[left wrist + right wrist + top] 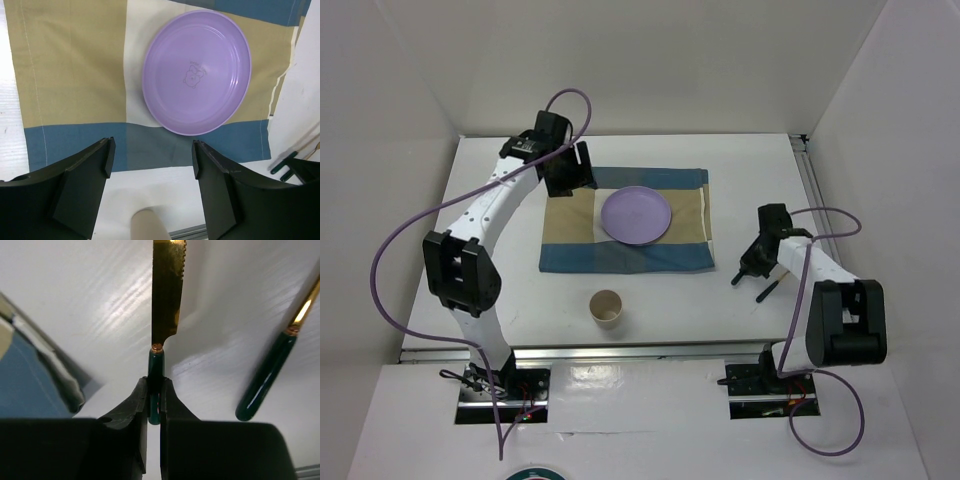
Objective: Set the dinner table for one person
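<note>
On the white dinner table (535,305) lies a blue-and-tan cloth mat (620,258) with a purple plate (636,215) on it. My left gripper (152,150) hangs open above the mat's left side, beside the plate (196,72), with nothing between its fingers. To the right of the mat, my right gripper (154,385) is shut on the dark green handle of a gold knife (167,290), low over the table. The serrated blade points away from the jaws. A second green-handled utensil (265,385) lies just beside it.
A tan paper cup (606,308) stands upright in front of the mat, near the table's front edge. An aluminium rail (805,170) runs along the right edge, and white walls close in the table on three sides.
</note>
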Robot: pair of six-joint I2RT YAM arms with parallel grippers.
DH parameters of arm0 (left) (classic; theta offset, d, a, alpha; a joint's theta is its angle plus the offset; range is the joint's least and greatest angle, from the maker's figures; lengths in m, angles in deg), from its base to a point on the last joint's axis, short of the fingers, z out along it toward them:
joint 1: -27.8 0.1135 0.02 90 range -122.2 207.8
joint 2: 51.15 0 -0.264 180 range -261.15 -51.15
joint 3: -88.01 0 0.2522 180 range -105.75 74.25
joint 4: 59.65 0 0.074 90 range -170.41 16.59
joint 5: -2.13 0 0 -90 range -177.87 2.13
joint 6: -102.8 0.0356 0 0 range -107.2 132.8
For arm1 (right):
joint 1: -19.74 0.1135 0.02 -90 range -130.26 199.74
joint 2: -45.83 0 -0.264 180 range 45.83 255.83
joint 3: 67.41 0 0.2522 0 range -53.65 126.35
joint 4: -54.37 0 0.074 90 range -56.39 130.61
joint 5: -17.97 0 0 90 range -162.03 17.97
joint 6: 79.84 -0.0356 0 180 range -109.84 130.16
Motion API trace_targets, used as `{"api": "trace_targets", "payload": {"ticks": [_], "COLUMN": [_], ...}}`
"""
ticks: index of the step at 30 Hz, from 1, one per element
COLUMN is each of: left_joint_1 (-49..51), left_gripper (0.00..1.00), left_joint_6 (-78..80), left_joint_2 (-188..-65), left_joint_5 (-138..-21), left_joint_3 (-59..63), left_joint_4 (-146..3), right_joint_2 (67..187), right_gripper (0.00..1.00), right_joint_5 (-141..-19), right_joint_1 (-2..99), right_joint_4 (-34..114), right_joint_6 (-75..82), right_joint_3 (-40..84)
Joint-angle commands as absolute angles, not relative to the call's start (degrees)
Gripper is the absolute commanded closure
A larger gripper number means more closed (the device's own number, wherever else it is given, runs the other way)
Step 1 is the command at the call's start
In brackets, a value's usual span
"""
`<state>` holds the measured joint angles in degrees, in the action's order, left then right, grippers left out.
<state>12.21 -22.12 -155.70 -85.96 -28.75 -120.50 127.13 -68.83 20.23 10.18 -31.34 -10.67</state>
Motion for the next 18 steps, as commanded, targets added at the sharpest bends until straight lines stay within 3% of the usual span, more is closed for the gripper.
{"api": "trace_targets", "payload": {"ticks": [1,6,11,18], "left_joint_1": [12.69,13.21,13.21,14.36], "left_gripper": [0.2,0.2,0.2,0.2], "left_joint_6": [-21.3,-21.3,-21.3,-20.25], "left_joint_2": [-152.4,-150.73,-148.45,-145.99], "left_joint_5": [-85.06,-85.58,-86.11,-86.11], "left_joint_3": [-28.41,-27.88,-25.16,-22.7], "left_joint_4": [-120.08,-120.08,-120.08,-121.13], "right_joint_2": [121.25,122.81,134.67,146.63], "right_gripper": [1.0,1.0,1.0,1.0], "right_joint_5": [-64.56,-71.84,-73.88,-74.93], "right_joint_1": [20.0,25.25,37.46,42.42], "right_joint_4": [8.62,10.46,9.59,9.41], "right_joint_6": [-27.56,-19.12,-14.11,-13.4], "right_joint_3": [-4.28,3.55,15.66,23.86]}}
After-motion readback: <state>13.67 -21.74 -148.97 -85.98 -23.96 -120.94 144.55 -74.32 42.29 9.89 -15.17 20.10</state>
